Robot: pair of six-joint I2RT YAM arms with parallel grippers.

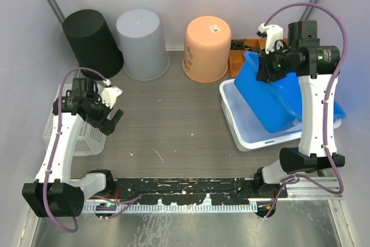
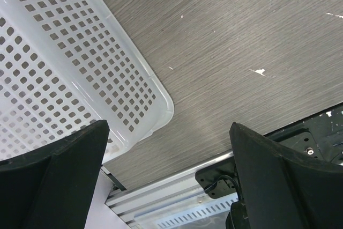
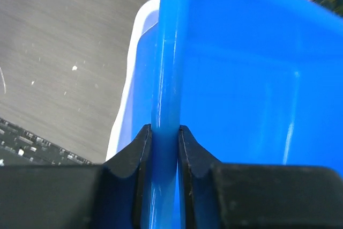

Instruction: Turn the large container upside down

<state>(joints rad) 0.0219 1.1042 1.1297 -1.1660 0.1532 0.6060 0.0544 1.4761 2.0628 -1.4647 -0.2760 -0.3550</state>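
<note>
The large blue container (image 1: 276, 101) is tilted up on its side inside a white tray (image 1: 243, 134) at the right. My right gripper (image 1: 267, 65) is shut on the container's upper rim; in the right wrist view the blue rim (image 3: 165, 105) runs between the two black fingers (image 3: 195, 156), with the gripper (image 3: 165, 132) clamped on it. My left gripper (image 1: 111, 121) is open and empty above the table at the left, next to a white perforated basket (image 2: 64, 68).
Three upturned buckets stand at the back: black (image 1: 91, 41), grey (image 1: 140, 43) and orange (image 1: 206, 47). An orange box (image 1: 238, 62) sits behind the blue container. The white basket (image 1: 81, 140) lies at the left edge.
</note>
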